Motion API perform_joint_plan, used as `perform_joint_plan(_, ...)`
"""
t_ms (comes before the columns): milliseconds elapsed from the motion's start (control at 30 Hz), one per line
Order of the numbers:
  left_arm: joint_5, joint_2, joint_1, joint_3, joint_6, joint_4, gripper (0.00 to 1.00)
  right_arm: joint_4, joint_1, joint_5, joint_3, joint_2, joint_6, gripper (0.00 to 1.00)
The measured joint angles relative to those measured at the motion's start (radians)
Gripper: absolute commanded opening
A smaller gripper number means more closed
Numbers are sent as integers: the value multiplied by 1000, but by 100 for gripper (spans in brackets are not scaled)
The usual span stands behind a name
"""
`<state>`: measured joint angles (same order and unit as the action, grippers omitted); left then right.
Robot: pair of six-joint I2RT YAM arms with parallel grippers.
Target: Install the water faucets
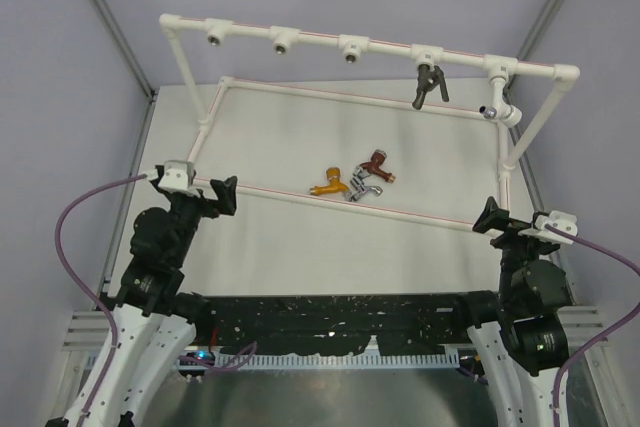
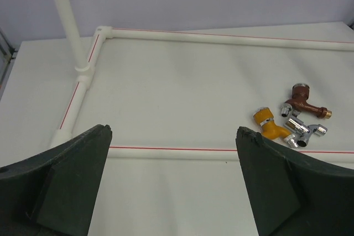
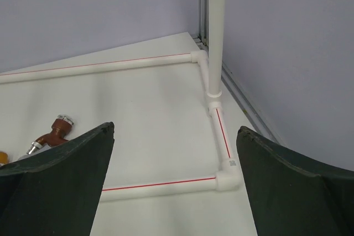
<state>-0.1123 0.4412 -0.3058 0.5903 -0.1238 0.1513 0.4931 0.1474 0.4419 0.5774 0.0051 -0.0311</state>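
Poised with left gripper point(image 1: 222, 195) and right gripper point(image 1: 492, 217) spread wide, empty.
Could scatter or double-grab the faucets point(image 1: 362, 188), bunched close inside frame point(image 1: 290, 197).

Even, bright diffuse light; faint soft shadows; sharp focus, near pincer fingers point(image 2: 61, 186) slightly soft.

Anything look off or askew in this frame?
Nothing broken or spilled. The orange faucet, silver faucet and red-brown faucet lie on their sides in a tight cluster on the table; the dark grey faucet and a white faucet hang from the top pipe.
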Motion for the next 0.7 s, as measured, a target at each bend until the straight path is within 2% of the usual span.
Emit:
perform_joint_plan(333, 38, 38, 0, 36, -38, 17, 100, -10, 0, -22, -2, 0, -1, 95)
perform_joint_plan(700, 95, 262, -1, 149, -165, 97, 100, -37, 0, -89, -22, 0, 0, 95)
